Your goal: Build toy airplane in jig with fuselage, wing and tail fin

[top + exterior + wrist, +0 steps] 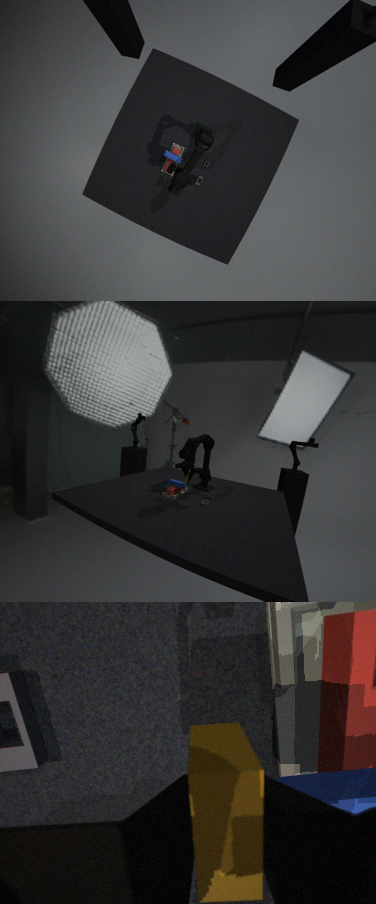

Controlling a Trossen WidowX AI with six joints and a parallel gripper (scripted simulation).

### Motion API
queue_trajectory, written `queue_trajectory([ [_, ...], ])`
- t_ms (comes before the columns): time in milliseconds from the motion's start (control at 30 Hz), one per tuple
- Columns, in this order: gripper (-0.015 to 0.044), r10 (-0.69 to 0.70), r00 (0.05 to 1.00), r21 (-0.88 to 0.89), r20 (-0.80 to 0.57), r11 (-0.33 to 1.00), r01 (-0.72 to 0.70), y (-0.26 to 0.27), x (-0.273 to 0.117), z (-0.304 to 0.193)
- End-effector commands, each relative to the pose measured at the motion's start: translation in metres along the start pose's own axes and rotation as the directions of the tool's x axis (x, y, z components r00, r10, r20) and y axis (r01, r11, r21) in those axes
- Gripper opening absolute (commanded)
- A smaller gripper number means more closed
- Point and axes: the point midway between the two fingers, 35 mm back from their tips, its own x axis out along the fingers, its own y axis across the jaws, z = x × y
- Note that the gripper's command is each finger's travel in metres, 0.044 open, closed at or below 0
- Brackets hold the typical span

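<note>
My gripper [218,784] [187,480] is shut on the yellow tail fin [215,752] [187,479] and holds it upright above the table, beside the cradle in the wrist view. The red fuselage [176,151] [171,490] [362,662] lies in the pale cradle [162,171] [285,662]. The blue wing [172,156] [177,484] [325,784] lies crosswise on top of the fuselage. Part of the fuselage is hidden by my arm in the top view. The fin's lower end and its tab cannot be made out.
Two small grey holders with dark openings stand on the table [244,163]: a larger one [199,180] [205,502] [22,752] and a smaller one [206,163] [211,496]. Dark pedestals with other arms stand beyond the table's edge.
</note>
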Motion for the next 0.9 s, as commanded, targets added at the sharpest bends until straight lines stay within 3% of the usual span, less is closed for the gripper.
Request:
queue_trajectory([
  [0, 0.0, 0.004, 1.0, -0.007, 0.006, 1.0, -0.004, -0.009, 0.001, 0.006],
  [867, 0.0, 0.003, 1.0, -0.027, 0.008, 1.0, -0.002, -0.084, 0.017, 0.026],
])
